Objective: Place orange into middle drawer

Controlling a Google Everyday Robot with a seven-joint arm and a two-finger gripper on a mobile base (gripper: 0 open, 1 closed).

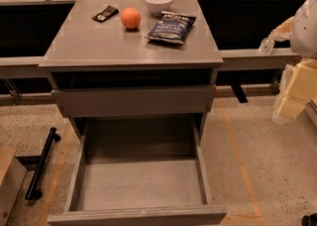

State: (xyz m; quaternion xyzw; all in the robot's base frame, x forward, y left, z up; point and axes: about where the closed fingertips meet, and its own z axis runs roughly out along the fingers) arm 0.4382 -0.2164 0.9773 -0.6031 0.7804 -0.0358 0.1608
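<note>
The orange (131,18) sits on the top of the grey cabinet (99,46), toward the back and left of centre. The middle drawer (141,185) is pulled far out toward me, and its bare grey floor holds nothing. The upper drawer panel (133,100) above it stands out only slightly. My arm and gripper (290,102) hang at the right edge of the view. They are beside the cabinet higher than its top, well to the right of the orange and touching nothing.
A white bowl (158,1) stands behind the orange. A blue chip bag (171,27) lies to its right and a small black packet (105,13) to its left. A black bar (42,163) and a wooden box (7,183) are on the floor at left.
</note>
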